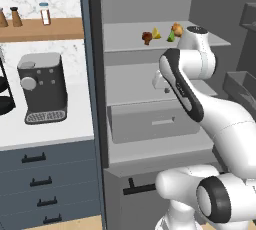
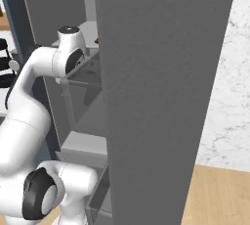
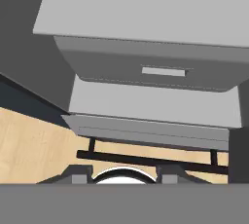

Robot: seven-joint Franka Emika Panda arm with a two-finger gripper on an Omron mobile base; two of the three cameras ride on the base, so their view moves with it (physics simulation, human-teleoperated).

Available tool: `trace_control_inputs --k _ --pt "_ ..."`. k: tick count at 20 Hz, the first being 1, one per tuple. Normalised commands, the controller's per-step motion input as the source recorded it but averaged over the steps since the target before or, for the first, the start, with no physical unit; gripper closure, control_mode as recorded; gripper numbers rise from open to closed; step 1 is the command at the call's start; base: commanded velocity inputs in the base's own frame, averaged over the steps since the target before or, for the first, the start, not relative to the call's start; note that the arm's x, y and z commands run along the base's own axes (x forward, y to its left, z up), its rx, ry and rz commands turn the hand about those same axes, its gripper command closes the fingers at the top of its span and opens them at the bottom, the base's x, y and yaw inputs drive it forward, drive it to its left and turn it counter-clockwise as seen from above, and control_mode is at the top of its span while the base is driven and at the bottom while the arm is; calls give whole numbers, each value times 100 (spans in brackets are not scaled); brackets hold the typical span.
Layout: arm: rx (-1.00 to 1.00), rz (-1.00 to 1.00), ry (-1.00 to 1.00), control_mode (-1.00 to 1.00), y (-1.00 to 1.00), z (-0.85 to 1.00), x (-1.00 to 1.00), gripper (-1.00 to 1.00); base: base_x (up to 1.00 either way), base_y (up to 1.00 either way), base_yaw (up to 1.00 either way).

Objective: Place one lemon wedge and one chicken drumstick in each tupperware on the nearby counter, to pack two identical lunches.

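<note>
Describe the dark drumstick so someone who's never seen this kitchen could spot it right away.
Look into the open fridge beside the counter with the coffee machine. On its upper shelf four small foods sit in a row. The dark chicken drumstick is the leftmost, reddish-brown and lumpy, beside a yellow lemon wedge.

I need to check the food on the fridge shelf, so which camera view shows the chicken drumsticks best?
The left base view: both chicken drumsticks lie on the upper shelf beside the wedges. The right base view gives just an orange sliver past the arm; the hand view looks down at the drawer.
</note>
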Motion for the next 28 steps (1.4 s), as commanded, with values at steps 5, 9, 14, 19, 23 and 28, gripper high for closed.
trace_control_inputs --k 5,9,14,19,23,28 --pt "0 0 -13 -100 -5 3 -2 -100 0 0 0" --pt "0 0 -43 -100 -20 60 2 -100 0 0 0" --pt "-5 -9 -31 -100 -23 64 6 -100 0 0 0" --pt "-3 -15 -18 -100 -34 81 18 -100 0 0 0" --pt "0 -15 -16 -100 -26 61 49 -100 0 0 0" --pt "12 -10 -11 -100 -48 9 66 -100 0 0 0"
